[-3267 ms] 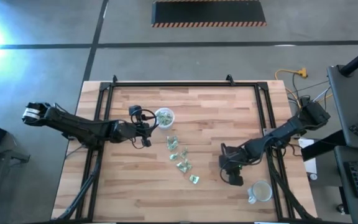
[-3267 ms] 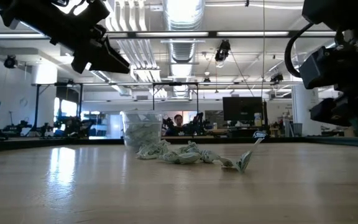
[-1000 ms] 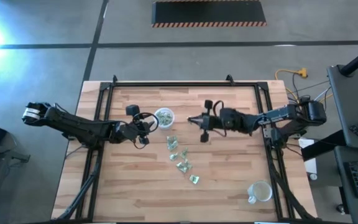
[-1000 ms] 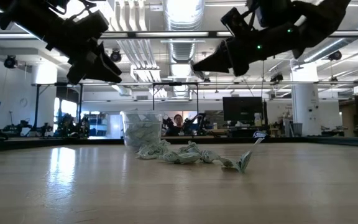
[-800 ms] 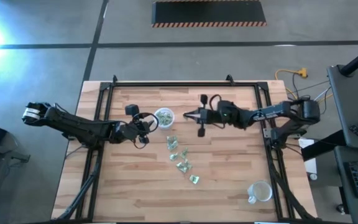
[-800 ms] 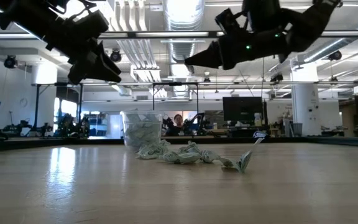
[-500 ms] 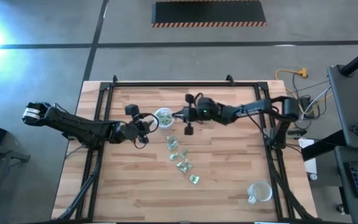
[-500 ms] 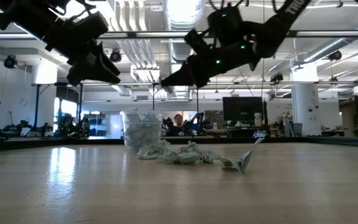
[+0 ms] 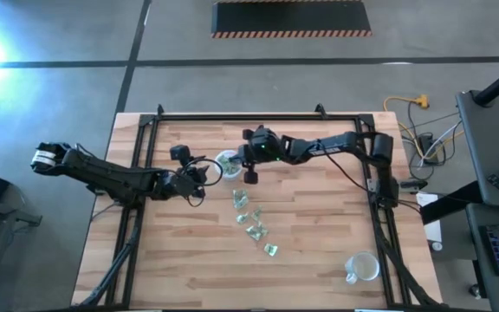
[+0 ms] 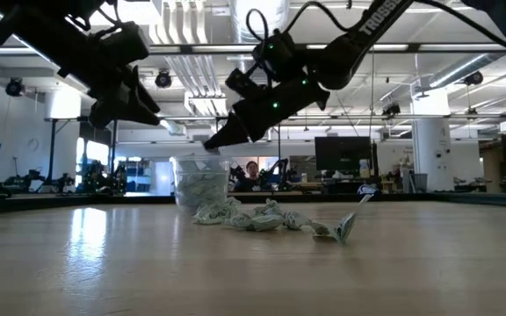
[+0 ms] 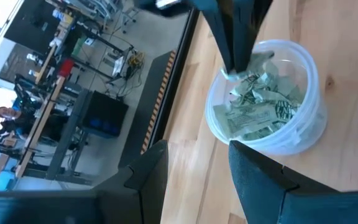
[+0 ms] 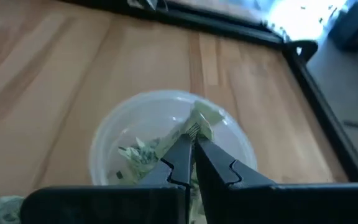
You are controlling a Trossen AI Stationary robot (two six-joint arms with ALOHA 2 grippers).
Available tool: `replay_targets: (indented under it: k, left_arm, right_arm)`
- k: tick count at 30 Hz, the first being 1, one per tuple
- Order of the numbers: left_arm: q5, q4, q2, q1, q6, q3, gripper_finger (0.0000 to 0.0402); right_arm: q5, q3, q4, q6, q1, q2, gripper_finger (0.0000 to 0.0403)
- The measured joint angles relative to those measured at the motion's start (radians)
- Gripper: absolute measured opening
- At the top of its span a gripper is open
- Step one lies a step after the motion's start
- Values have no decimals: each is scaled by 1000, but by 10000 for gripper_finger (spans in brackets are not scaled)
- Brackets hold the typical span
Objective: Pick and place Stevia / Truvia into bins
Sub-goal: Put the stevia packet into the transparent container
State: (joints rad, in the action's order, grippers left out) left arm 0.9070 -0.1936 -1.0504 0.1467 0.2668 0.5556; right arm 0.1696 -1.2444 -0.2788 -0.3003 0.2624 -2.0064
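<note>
The filled bin (image 9: pixel 228 163) is a translucent cup near the table's far middle, holding several green-white Stevia sachets (image 11: pixel 253 106). More sachets (image 9: pixel 251 217) lie crumpled in a loose trail toward the near edge, the last one (image 9: pixel 270 250) apart from the others. My right gripper (image 12: pixel 191 144) hangs over the cup's rim, tipped down, shut on one sachet. My left gripper (image 11: pixel 197 180) hovers just left of the cup, open, touching nothing. A second cup (image 9: pixel 362 267) stands at the near right corner. My right gripper pinches one sachet by its edge (image 12: pixel 197 124) between the two fingertips, slanting down from the table's right. The sachet sticks out beyond the fingertips, lifted clear, over the sachets inside the cup (image 12: pixel 166 149).
A black metal frame (image 9: pixel 258 117) runs along the table's far edge and down both sides. Bare wood lies left of the sachet trail and across the near half. Cables and a desk stand off the table's right side.
My right gripper has swept from the table's middle right toward the left, reaching the filled cup, and has risen and tipped its fingers toward the rim. The left arm has shifted slightly, and the loose sachets have not shifted.
</note>
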Motion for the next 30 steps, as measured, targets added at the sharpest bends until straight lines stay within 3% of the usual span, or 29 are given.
replay_targets:
  k: [6,16,18,24,30]
  left_arm:
    - [0,0,0,0,-1,1,154]
    - [-17,-4,1,0,-32,1,154]
    - [-84,-6,3,0,-50,1,154]
    - [-466,5,5,1,-53,1,153]
    - [-643,129,-76,11,-23,2,145]
  right_arm:
    - [34,-35,47,11,16,-31,24]
    - [50,-33,73,-17,16,11,140]
    - [51,-31,127,-40,13,41,157]
    - [78,-18,382,-84,-4,182,178]
    - [79,85,502,-78,-42,327,172]
